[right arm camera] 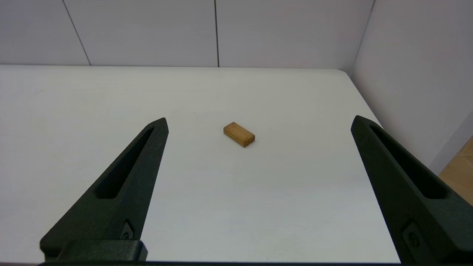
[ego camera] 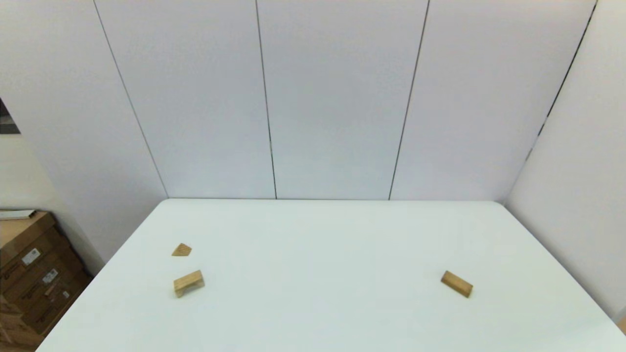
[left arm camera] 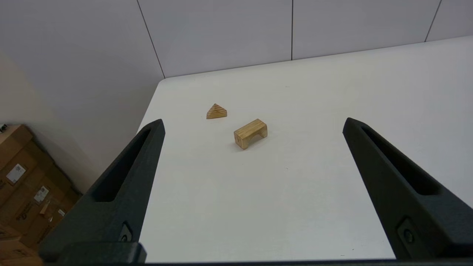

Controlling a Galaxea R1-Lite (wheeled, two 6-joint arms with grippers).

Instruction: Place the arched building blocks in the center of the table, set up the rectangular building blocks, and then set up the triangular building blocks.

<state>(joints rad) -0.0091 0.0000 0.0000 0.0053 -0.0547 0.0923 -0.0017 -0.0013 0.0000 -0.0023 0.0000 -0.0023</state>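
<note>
1. Head view: Three wooden blocks are seen lying on the white table (ego camera: 313, 293). The arched block (ego camera: 188, 282) is placed near the table's left side, with the triangular block (ego camera: 181, 250) set just beyond it, apart from it. The rectangular block (ego camera: 457, 284) is laid flat and angled well over on the right side. The middle of the table is left bare, and neither arm is shown in this view. Cardboard boxes (ego camera: 29, 274) are stacked on the floor off the left edge.

2. Left wrist view: The left gripper (left arm camera: 253, 123) is held above the table, its two black fingers (left arm camera: 129, 177) spread wide with nothing grasped. The arched block (left arm camera: 250, 133) is seen standing on its two legs, ahead of the fingers, and the triangular block (left arm camera: 216, 111) is seen close by, nearer the wall.

3. Right wrist view: The right gripper (right arm camera: 258, 122) is likewise held released, fingers (right arm camera: 395, 177) wide apart and empty. The rectangular block (right arm camera: 239, 134) is framed between them, farther off on the table, untouched.
</note>
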